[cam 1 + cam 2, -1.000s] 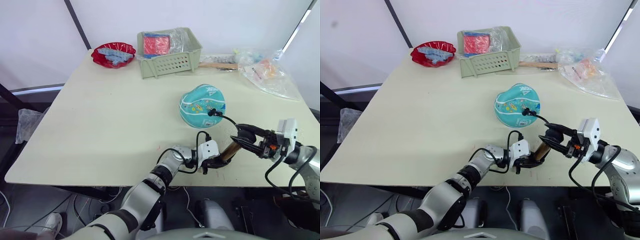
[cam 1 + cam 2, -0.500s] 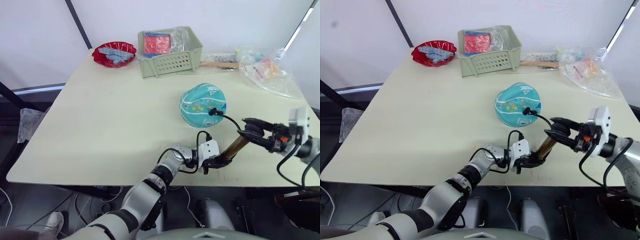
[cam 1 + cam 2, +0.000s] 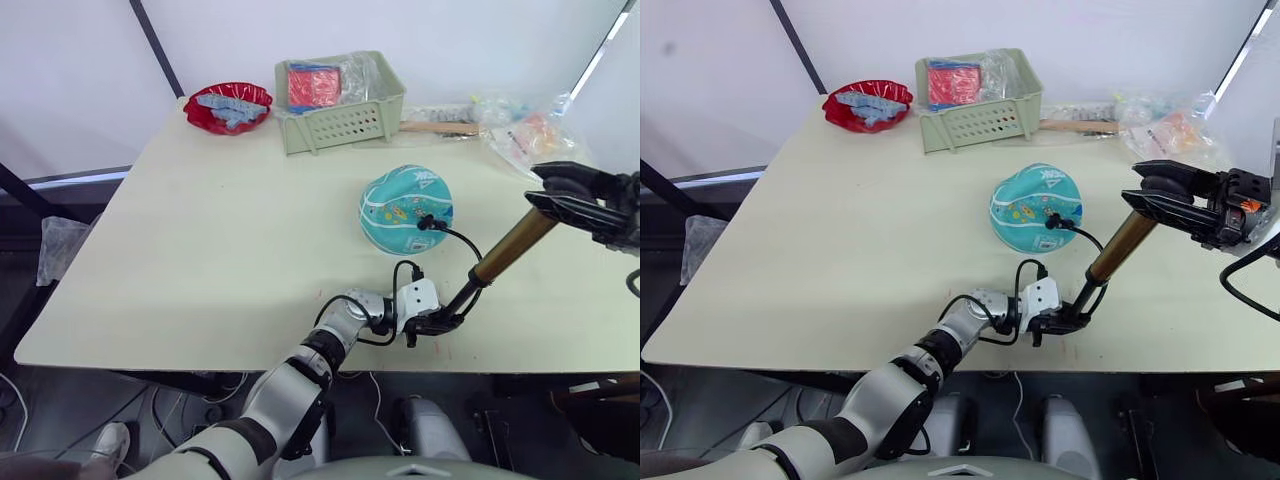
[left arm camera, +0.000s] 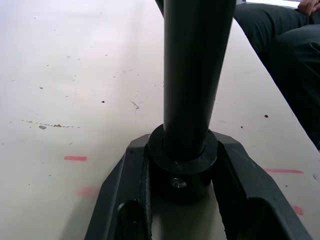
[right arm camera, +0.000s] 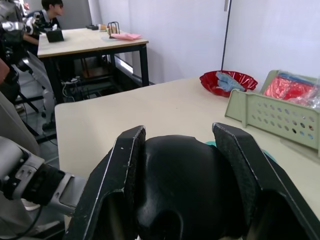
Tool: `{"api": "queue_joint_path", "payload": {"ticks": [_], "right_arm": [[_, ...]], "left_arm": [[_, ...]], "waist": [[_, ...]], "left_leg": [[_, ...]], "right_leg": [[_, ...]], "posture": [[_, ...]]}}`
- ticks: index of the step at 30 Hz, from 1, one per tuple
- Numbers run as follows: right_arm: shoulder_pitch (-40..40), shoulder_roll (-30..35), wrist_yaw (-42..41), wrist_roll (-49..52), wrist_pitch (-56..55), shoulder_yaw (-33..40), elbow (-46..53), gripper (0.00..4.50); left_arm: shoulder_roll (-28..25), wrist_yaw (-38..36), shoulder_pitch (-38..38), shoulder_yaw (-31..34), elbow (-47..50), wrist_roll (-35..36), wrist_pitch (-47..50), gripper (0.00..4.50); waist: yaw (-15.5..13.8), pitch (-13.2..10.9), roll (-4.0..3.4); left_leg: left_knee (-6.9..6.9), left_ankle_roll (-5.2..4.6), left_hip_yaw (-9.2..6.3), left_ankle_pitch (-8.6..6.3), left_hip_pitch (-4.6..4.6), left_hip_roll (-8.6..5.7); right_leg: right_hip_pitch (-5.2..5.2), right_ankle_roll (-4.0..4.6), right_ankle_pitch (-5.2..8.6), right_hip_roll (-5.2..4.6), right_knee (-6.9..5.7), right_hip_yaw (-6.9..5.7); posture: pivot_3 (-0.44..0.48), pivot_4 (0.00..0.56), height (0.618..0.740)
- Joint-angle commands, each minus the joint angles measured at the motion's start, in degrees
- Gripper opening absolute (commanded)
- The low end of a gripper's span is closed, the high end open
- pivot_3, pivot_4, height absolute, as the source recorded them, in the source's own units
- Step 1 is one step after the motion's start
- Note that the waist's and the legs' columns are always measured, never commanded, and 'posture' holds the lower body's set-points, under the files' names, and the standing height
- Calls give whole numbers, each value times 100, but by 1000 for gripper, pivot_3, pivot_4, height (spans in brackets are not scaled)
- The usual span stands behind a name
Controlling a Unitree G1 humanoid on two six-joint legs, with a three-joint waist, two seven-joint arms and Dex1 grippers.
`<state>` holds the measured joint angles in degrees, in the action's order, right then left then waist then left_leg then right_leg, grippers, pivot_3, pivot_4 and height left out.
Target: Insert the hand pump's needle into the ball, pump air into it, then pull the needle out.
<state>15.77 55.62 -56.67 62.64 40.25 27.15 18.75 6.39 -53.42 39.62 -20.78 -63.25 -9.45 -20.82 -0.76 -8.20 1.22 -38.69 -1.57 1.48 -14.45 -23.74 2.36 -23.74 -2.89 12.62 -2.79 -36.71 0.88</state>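
**Pump stretched between both grippers, needle end at the ball**

Your left gripper (image 3: 443, 322) sits low at the near edge of the table (image 3: 200, 240), its two fingers clamped on the black end cap of the hand pump (image 3: 500, 260). Your right gripper (image 3: 1155, 196) is up and to the right, closed around the pump's black T-handle. Between the two, the pump slants upward from left gripper to right: a thin dark rod at the base, then the bronze-gold cylinder just below the handle.

The ball (image 3: 405, 209) lies on the table beyond your left gripper and to the left of your right one, close to both but touched by neither. The thin black hose (image 3: 455, 240) loops from the pump's lower end up to a small black fitting pressed against the ball's near side; the needle itself is too small to make out.

Your left wrist view shows what the head views cannot: the cap seated snugly between the fingers (image 4: 120, 200), with red marks on the tabletop alongside. Your right wrist view shows the handle bulging between the two fingers (image 5: 122, 170), and people at another table in the background.

Count one ball, one pump, one green basket (image 3: 340, 120), one red bowl (image 3: 227, 107) and a crumpled plastic bag (image 3: 530, 135) at the far right.
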Motion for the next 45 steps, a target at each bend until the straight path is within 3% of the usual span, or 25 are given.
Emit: {"api": "queue_joint_path", "payload": {"ticks": [1,16,31,36,45], "right_arm": [[225,171,-116,240,-30,345,161,1676],[-977,-576,-466,-1674,-1264,-932,284,1676],[-1738,-1557,-313,-3328,-2919,-2034,-667,1676],[-1734,-1717,-208,-3332,-3103,-1989,-670,1676],[-1384,-1448,-185,-2571,-2644,-1426,-32,1676]], "left_arm": [[-86,85,-83,-59,-237,-171,189,1151],[-20,-127,-76,39,-200,-25,450,1151],[-11,-384,-160,205,-102,109,358,1151],[-22,-339,-152,225,-117,70,339,1151],[-24,-272,-128,224,-171,27,264,1151]], "waist": [[-3,-3,-4],[-2,13,13],[0,22,17],[8,26,21],[0,22,16]], "left_leg": [[0,0,0,0,0,0],[0,0,-2,0,8,0],[0,0,-9,0,9,0],[1,0,-14,0,11,0],[1,0,-16,0,8,0]], "right_leg": [[0,0,0,0,0,0],[9,-1,1,1,0,-8],[11,7,6,3,0,-19],[13,8,7,4,-1,-22],[12,9,7,4,-1,-22]], "posture": [[0,150,735],[0,150,735],[0,150,735],[0,150,735],[0,150,735]]}}
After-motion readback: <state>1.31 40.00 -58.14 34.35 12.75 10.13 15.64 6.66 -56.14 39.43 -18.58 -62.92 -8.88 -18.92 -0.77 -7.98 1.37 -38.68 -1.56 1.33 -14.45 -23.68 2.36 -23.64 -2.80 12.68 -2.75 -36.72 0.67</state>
